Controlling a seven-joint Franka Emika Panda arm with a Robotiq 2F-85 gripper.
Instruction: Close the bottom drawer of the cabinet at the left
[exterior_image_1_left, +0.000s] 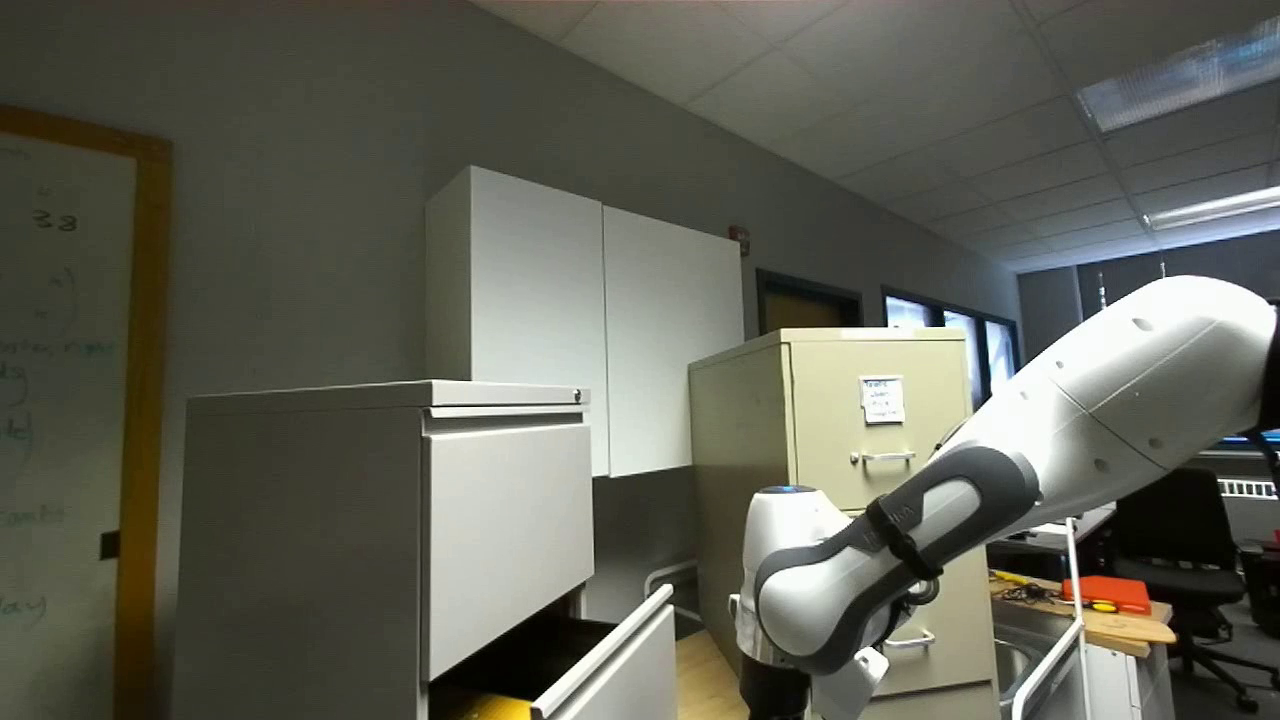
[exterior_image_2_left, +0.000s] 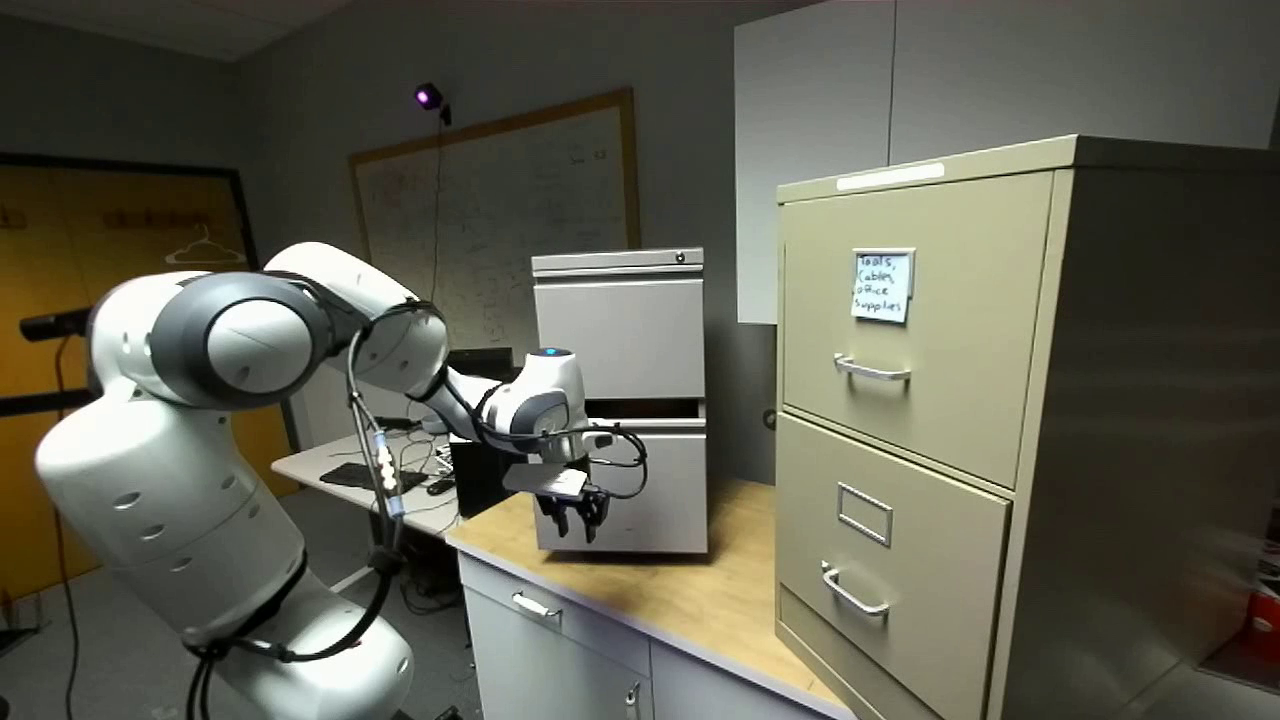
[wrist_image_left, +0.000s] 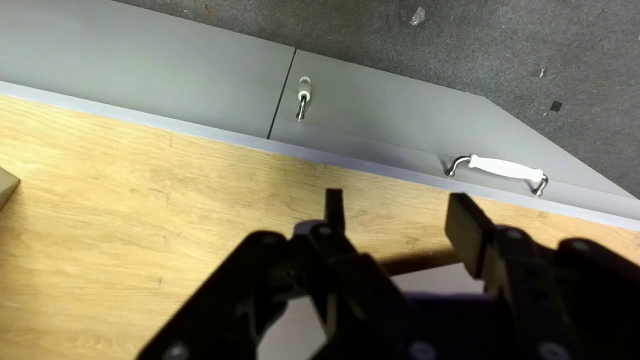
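Note:
The light grey-white cabinet (exterior_image_1_left: 300, 540) stands on the wooden counter; it also shows in an exterior view (exterior_image_2_left: 620, 335). Its bottom drawer (exterior_image_1_left: 628, 668) is pulled out, with yellow things (exterior_image_1_left: 490, 708) inside; its flat front also shows in an exterior view (exterior_image_2_left: 655, 490). The drawer front above it is shut. My gripper (exterior_image_2_left: 577, 525) points down in front of the bottom drawer's front, near its lower left part in that view. In the wrist view my gripper (wrist_image_left: 395, 215) is open with nothing between the fingers; part of the grey-white drawer shows behind them. I cannot tell whether it touches the drawer.
The wooden counter (wrist_image_left: 125, 200) lies under the gripper, with white handles (wrist_image_left: 505, 167) on its front. A beige filing cabinet (exterior_image_2_left: 910, 400) stands beside it, also in an exterior view (exterior_image_1_left: 740, 480). White cupboards (exterior_image_1_left: 540, 300) hang on the wall. A desk (exterior_image_2_left: 330, 465) stands behind the arm.

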